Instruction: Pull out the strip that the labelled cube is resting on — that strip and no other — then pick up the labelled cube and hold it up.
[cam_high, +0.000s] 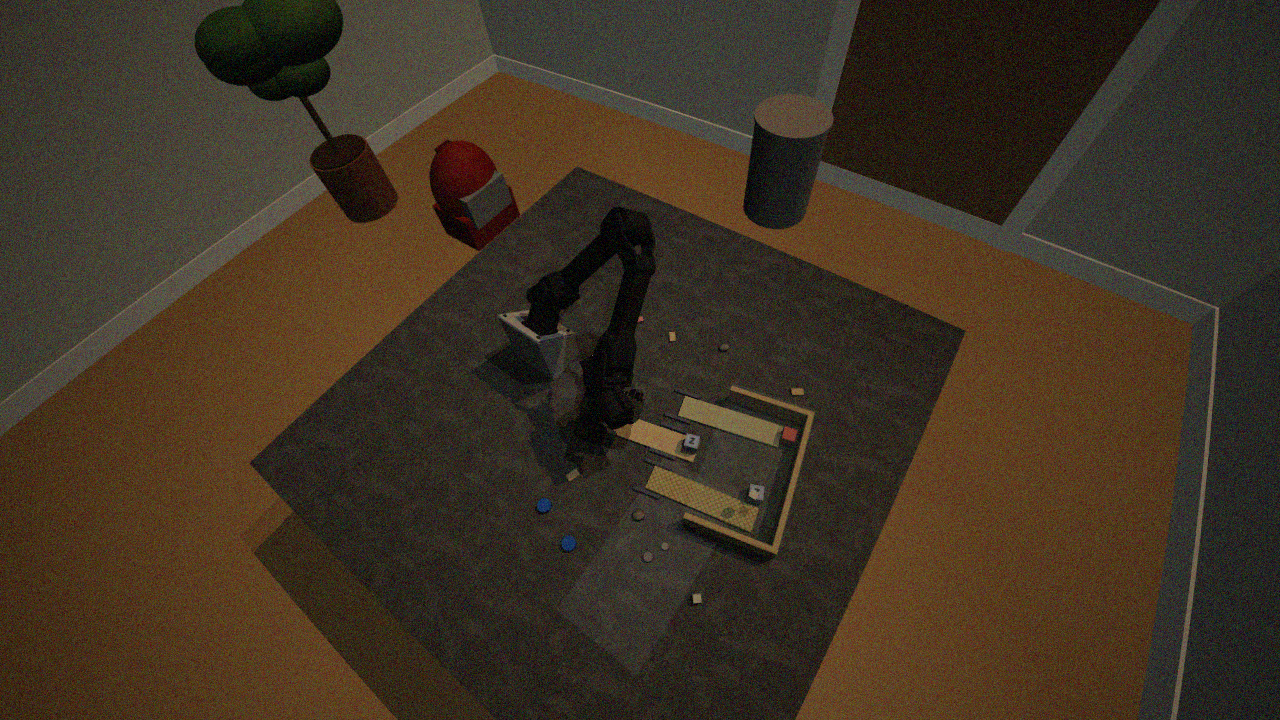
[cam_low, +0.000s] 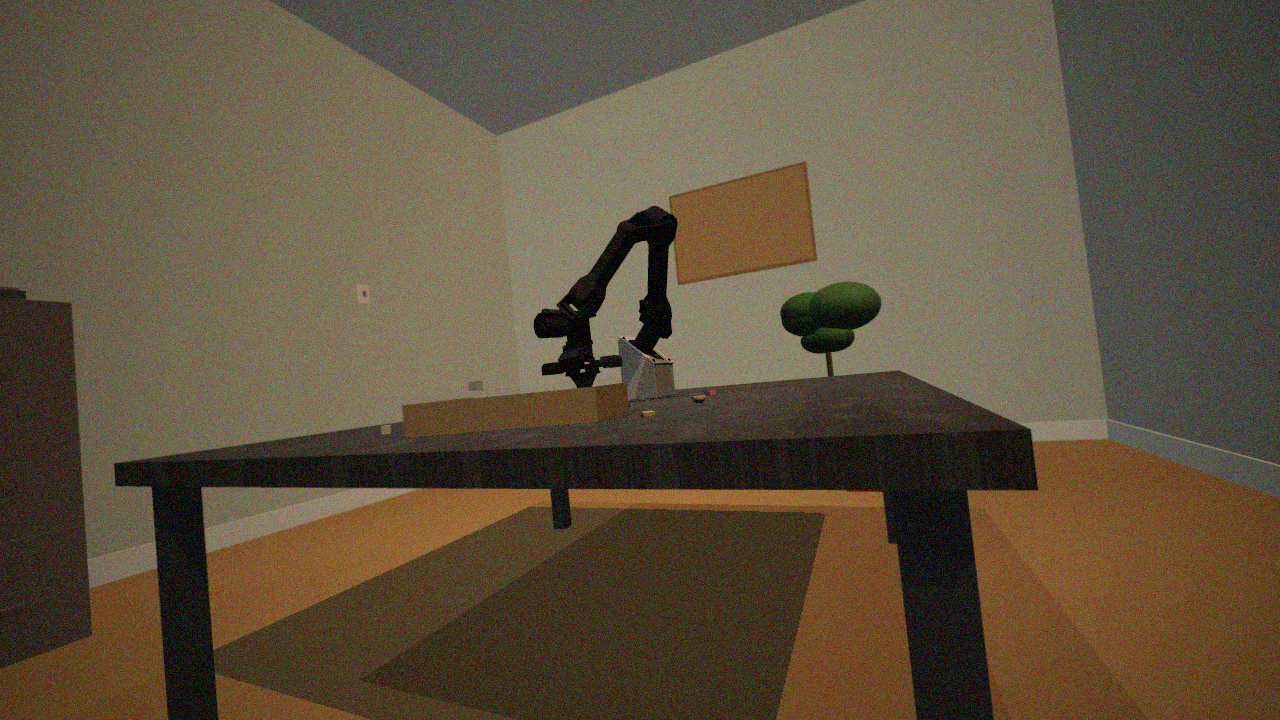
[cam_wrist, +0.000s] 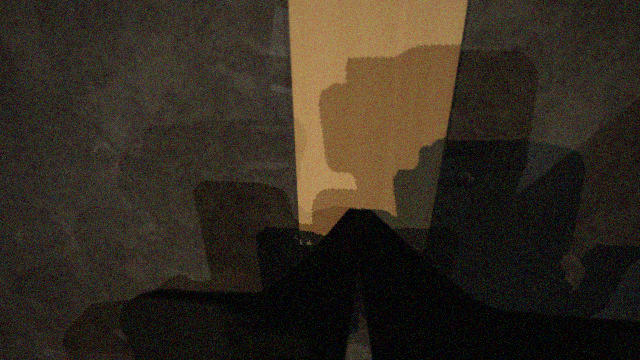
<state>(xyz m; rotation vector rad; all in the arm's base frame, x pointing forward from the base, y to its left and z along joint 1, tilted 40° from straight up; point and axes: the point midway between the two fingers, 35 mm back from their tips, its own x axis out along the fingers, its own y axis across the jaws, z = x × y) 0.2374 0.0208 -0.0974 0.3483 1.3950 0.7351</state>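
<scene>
A white cube with a dark mark (cam_high: 691, 440) rests on the far end of the plain tan middle strip (cam_high: 657, 436) (cam_wrist: 375, 75), at the open mouth of a three-sided wooden tray (cam_high: 796, 474) (cam_low: 510, 411). My gripper (cam_high: 617, 428) (cam_wrist: 358, 219) is shut, and its tips are down on the near end of that strip. In the exterior view the gripper (cam_low: 583, 376) is low behind the tray wall. A second white marked cube (cam_high: 756, 491) sits on a patterned strip (cam_high: 698, 495). A small red cube (cam_high: 789, 434) is at the end of the pale far strip (cam_high: 729, 419).
Two blue discs (cam_high: 543, 505) (cam_high: 568, 542) lie on the table near the arm. Small tan and grey bits are scattered around the tray. A lighter grey patch (cam_high: 626, 591) lies in front of the tray. The arm's grey base block (cam_high: 537, 344) stands behind the gripper.
</scene>
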